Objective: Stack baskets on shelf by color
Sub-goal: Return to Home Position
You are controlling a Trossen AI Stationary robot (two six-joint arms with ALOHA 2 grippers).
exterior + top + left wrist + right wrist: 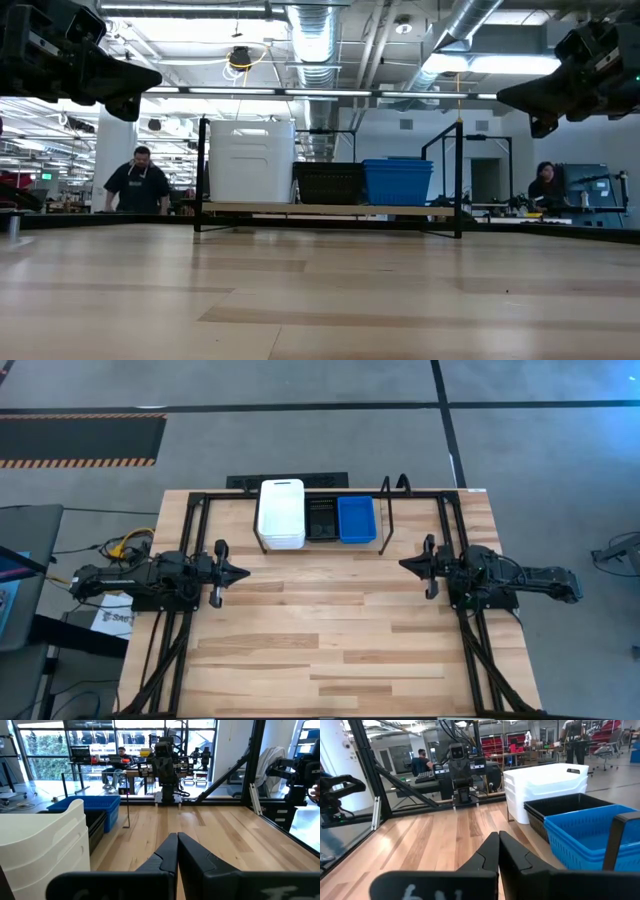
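Three stacks stand side by side: the tall white slotted plastic baskets (281, 512), the low black plastic baskets (321, 518) in the middle, and the blue plastic baskets (356, 519). All are on the low black thin-tube metal shelf (386, 520) at the far edge of the pale wooden table (330, 640). We judge the danger small. Only a wide swing of an arm could knock the light shelf and tip the white baskets. The left gripper (243, 572) and the right gripper (403, 564) hover well apart from it, fingers pressed together, holding nothing.
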